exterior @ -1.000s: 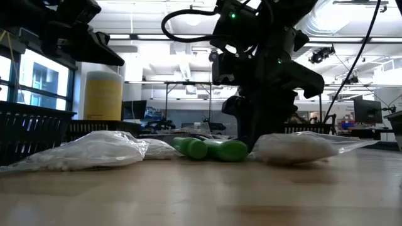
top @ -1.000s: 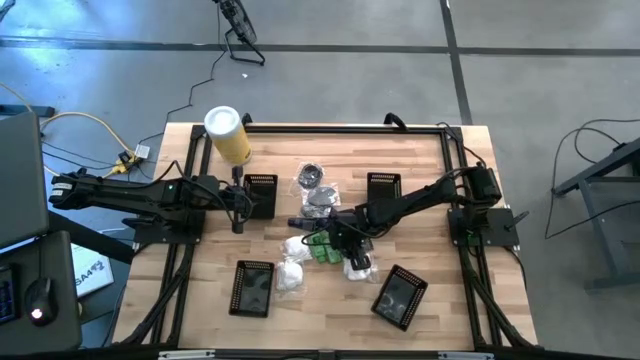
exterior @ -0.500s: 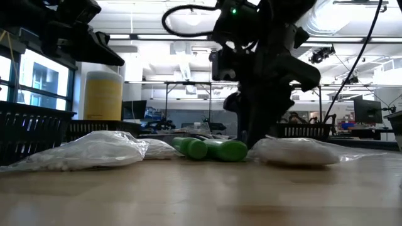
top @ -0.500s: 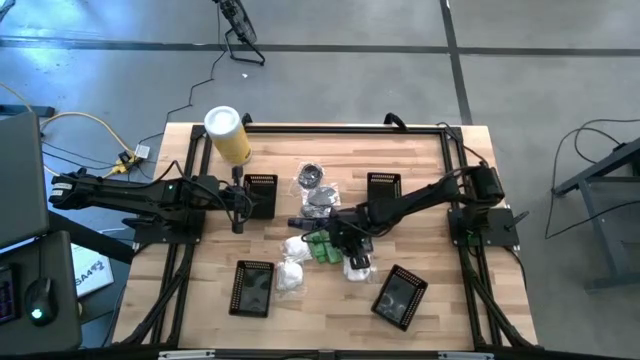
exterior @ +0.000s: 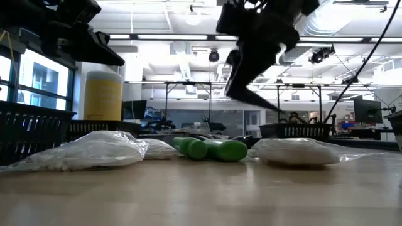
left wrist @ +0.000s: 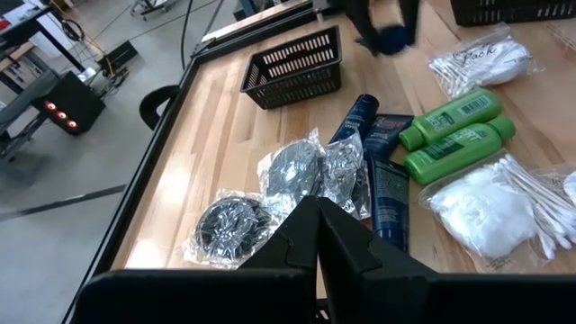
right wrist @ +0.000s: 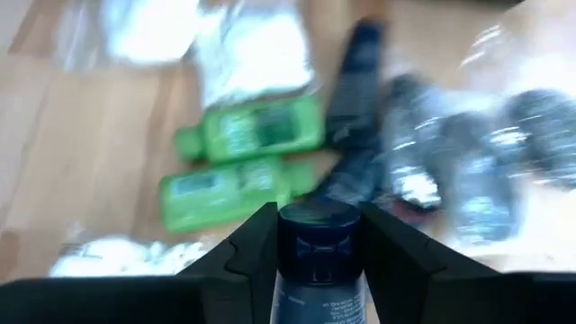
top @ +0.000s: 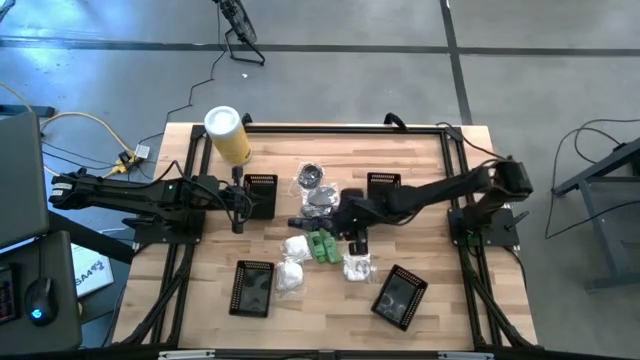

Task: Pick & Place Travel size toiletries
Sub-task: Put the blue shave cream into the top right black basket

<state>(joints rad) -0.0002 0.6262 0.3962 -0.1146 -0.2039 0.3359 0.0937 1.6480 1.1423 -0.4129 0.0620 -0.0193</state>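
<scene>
The toiletries lie in a pile at mid-table: two green bottles (top: pixel 322 247) side by side, white packets (top: pixel 292 262), silvery packets (top: pixel 318 190) and dark blue tubes (left wrist: pixel 373 162). My right gripper (top: pixel 356 240) hangs above the pile's right side, shut on one dark blue tube (right wrist: pixel 317 243). In the low view this gripper (exterior: pixel 251 88) is well clear of the tabletop. My left gripper (top: pixel 237 215) waits shut at the left, beside a basket, holding nothing. My right gripper pinches the dark blue tube between its two fingers (right wrist: pixel 247 252). The tube lies along the fingers, with its round capped end (right wrist: pixel 317 220) sticking out past them. The fingers slant down from the table's right. The tube is lifted clear of the pile.
Black mesh baskets stand at the back left (top: pixel 261 190), back right (top: pixel 384 185), front left (top: pixel 252 288) and front right (top: pixel 400 296). A yellow canister (top: pixel 228 133) stands at the far left corner. A white packet (top: pixel 357 266) lies just in front of my right gripper.
My right gripper has risen from the pile, taking the dark blue tube up with it, and has tipped from pointing steeply down to a flatter slant. The bottles and packets stay on the table.
</scene>
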